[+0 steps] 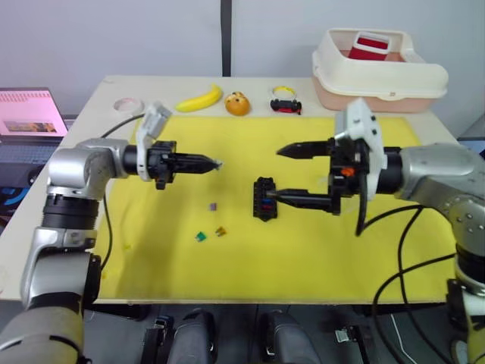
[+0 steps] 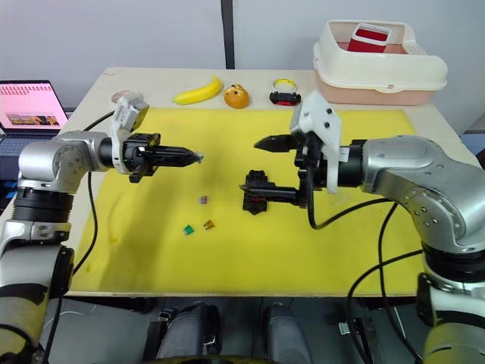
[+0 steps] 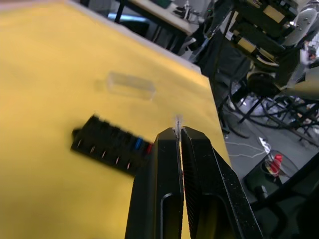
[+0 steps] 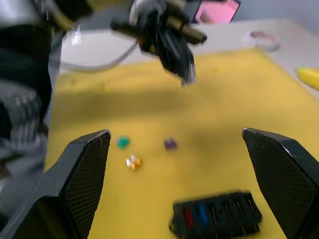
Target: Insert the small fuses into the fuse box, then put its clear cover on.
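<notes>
The black fuse box (image 1: 264,199) lies mid-mat, with a red and a blue fuse in its slots (image 4: 194,215). Left of it, my left gripper (image 1: 216,163) hovers above the mat, shut on a tiny pale fuse (image 3: 178,119). Purple (image 1: 213,205), green (image 1: 201,236) and amber (image 1: 220,231) small fuses lie loose on the mat. My right gripper (image 1: 276,174) is open with nothing between its fingers. Its lower fingertip is at the box's right side; I cannot tell whether it touches. The clear cover (image 3: 130,84) rests on the mat to the right of the box.
A yellow mat (image 1: 227,265) covers the table. Along the back edge are a tape roll (image 1: 127,104), a banana (image 1: 200,98), an orange fruit (image 1: 238,103), a small black-and-red toy (image 1: 286,104) and a cream bin (image 1: 379,72). A laptop (image 1: 26,114) stands off the table's left.
</notes>
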Controlling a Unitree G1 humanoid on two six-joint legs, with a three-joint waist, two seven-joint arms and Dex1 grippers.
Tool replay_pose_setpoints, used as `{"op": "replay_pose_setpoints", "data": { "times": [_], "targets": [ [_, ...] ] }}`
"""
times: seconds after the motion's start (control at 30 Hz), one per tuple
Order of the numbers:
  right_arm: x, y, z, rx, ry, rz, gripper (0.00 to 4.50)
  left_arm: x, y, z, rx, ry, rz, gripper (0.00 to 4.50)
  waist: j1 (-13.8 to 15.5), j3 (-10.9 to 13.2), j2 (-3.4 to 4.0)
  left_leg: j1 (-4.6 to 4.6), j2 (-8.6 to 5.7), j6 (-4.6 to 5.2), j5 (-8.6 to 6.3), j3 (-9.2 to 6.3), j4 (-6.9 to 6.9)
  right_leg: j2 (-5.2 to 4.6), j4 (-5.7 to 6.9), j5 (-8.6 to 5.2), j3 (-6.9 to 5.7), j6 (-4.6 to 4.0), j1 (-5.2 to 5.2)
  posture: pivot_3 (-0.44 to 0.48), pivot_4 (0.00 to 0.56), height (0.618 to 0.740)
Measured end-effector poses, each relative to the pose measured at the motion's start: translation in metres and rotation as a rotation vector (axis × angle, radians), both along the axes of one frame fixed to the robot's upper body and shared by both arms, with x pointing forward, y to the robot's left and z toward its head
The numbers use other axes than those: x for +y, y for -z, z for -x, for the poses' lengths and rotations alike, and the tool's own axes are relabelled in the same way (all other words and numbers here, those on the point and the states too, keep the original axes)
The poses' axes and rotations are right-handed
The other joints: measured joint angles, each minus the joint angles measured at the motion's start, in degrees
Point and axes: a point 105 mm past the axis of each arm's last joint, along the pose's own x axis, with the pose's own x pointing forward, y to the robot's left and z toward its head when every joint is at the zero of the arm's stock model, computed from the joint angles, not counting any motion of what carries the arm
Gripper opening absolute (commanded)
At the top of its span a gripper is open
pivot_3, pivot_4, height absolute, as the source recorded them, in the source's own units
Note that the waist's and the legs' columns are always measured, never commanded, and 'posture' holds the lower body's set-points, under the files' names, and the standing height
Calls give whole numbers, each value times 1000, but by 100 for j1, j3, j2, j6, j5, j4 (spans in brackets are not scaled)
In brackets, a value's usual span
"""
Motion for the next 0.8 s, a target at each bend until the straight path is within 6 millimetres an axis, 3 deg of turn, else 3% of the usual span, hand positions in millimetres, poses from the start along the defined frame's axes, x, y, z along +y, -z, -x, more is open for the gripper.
{"op": "replay_pose_setpoints", "data": {
  "times": [0.23, 0.37, 0.47, 0.73, 0.8],
  "targets": [
    [8, -11, -8, 85, 36, -78, 4500, -27, -28, 15, -149, 100, 41, 136, 9, 0, 0, 0, -1, 0, 0, 2, 0, 1, -1, 0, 0, 0, 1, 0, 150, 739],
    [10, -10, -9, 107, 40, -84, 4500, -34, -30, 16, -175, 123, 45, 136, -7, 0, 0, 0, -1, 0, 0, 1, -1, 3, -1, 0, 0, 1, 0, 0, 150, 739],
    [10, -9, -11, 116, 50, -90, 3722, -34, -30, 15, -179, 123, 47, 0, -20, 0, 0, 0, -1, 0, 0, 0, -1, 4, -1, 1, 0, 1, 0, 0, 150, 739],
    [12, -8, -11, 124, 48, -91, 3722, -33, -30, 13, -177, 115, 52, 0, -20, 0, 0, 0, 0, 0, 0, 0, -2, 4, -2, 1, 0, 2, 0, 0, 150, 739],
    [13, -7, -10, 130, 42, -86, 3218, -33, -30, 13, -177, 115, 52, 0, -22, 0, 0, 0, 0, 0, 0, -1, -2, 5, -2, 1, 0, 2, 0, 0, 150, 739]
  ]
}}
